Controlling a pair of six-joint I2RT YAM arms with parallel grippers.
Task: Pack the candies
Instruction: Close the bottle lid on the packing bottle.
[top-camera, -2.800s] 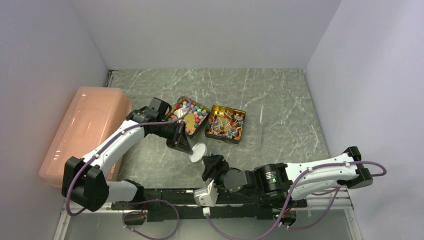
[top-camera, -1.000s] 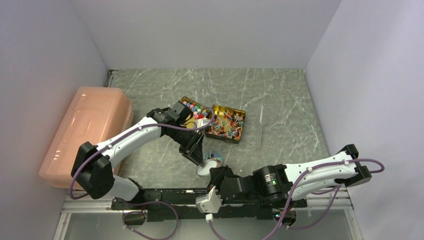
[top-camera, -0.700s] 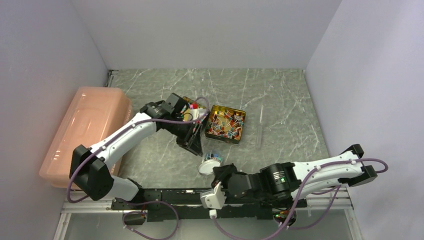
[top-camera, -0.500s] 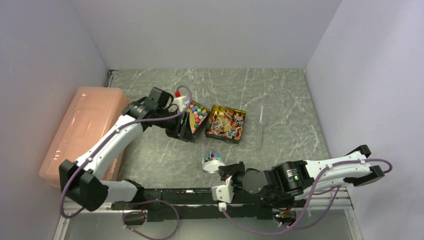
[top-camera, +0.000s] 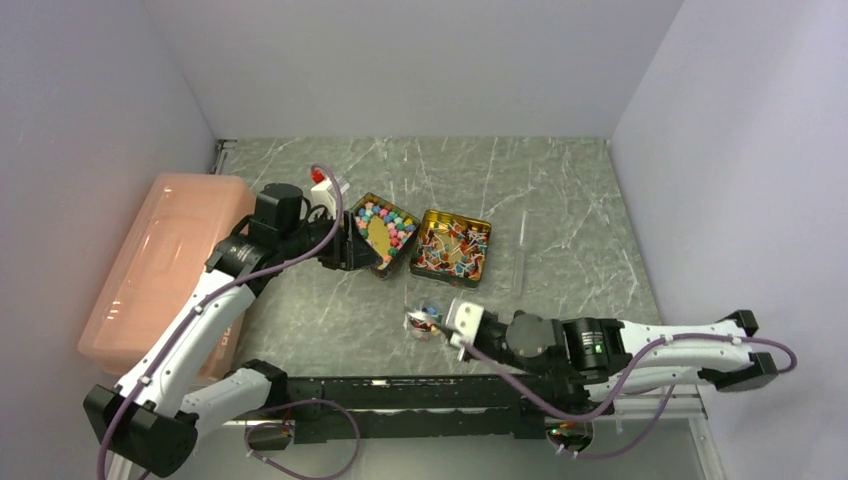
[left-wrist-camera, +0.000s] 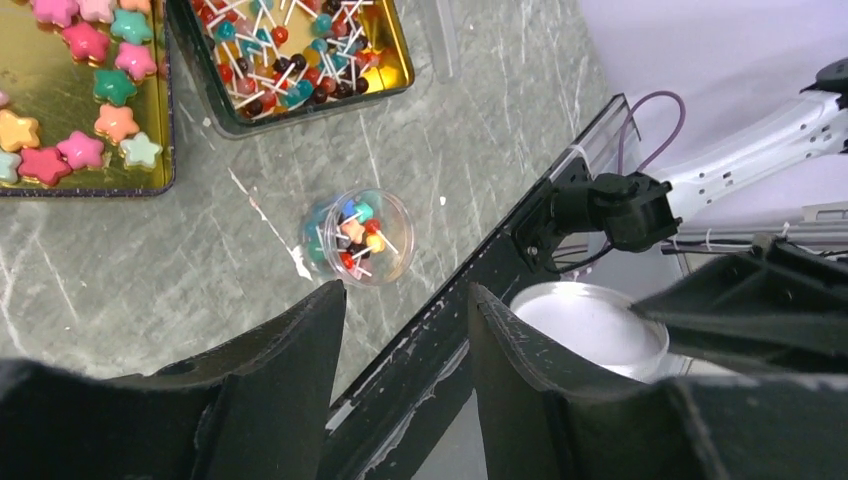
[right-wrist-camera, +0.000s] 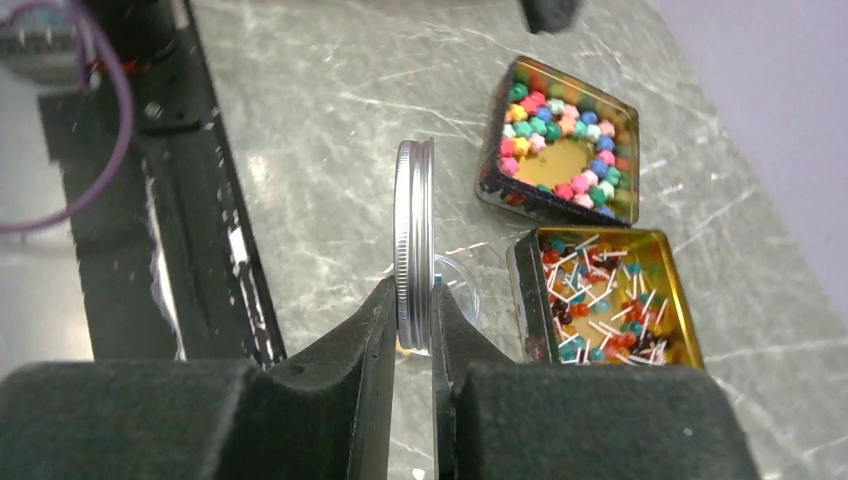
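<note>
While right gripper (right-wrist-camera: 413, 305) pinches lid (right-wrist-camera: 413, 230), jar (left-wrist-camera: 405, 250) holds candies (left-wrist-camera: 352, 228).

Your top external camera looks steeply down from above and behind the arm bases, over the whole marble table (top-camera: 560, 180). Your left wrist camera looks down past the left gripper (left-wrist-camera: 405, 292) from high up. Your right wrist camera sits high up, sighting along the right gripper (right-wrist-camera: 412, 300) and its edge-on lid (right-wrist-camera: 413, 200). All three views share the star-candy tin (top-camera: 380, 232), the lollipop tin (top-camera: 450, 280) and the clear jar (top-camera: 425, 322).
</note>
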